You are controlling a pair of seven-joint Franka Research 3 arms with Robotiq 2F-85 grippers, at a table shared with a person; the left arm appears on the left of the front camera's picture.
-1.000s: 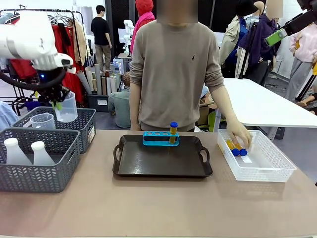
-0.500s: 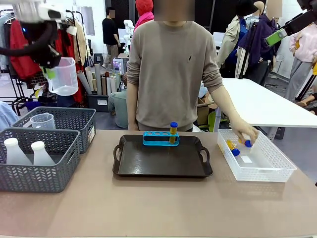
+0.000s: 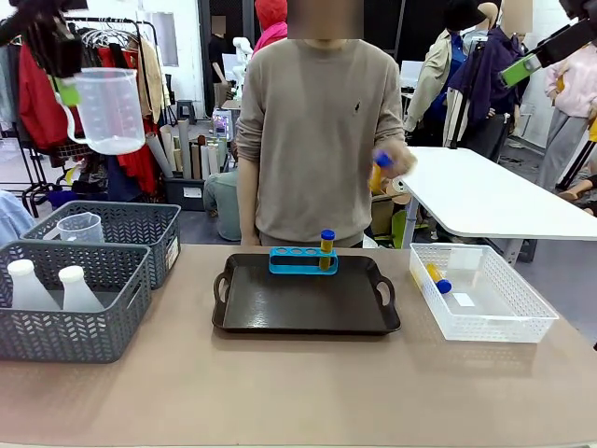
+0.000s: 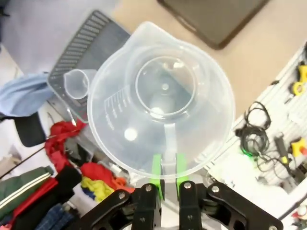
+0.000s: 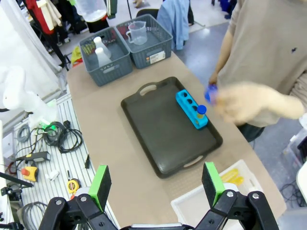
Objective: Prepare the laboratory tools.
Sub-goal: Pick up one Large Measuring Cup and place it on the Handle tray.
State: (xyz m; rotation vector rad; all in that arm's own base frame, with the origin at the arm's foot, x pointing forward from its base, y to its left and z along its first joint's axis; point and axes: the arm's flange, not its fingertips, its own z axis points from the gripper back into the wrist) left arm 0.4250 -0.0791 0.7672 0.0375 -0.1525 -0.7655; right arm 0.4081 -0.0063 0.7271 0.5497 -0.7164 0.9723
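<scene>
Clear plastic, the measuring beaker (image 3: 109,110) hangs high over the left end of the surface (image 3: 280,401), well above the rear grey basket (image 3: 140,233) and the front grey basket (image 3: 70,327). The left fingers (image 4: 157,168) are pinched narrow on its handle, 1 green pad on each side. The cup juts out just beyond the tips, with its open mouth toward the wrist camera and its spout on the side away from them. Gripped by the handle, the body is free to be set down upright, and the height looks meant to clear the basket walls on the way to the black tray (image 3: 308,313). A second beaker (image 3: 79,227) sits in the rear grey basket, and 2 white conical flasks (image 3: 28,285) stand in the front one. At the tray's far edge stands the blue rack (image 3: 300,260), with 1 capped tube (image 3: 327,245) upright in its right-hand hole and 3 holes open, probably waiting for more. The person's hand (image 3: 396,163) holds another tube (image 3: 378,173) at chest height, up and to the right of the rack. At least 1 spare tube (image 3: 437,277) lies in the white basket (image 3: 504,329). The right fingers (image 5: 100,187) are spread wide and hold nothing, high above the surface.
</scene>
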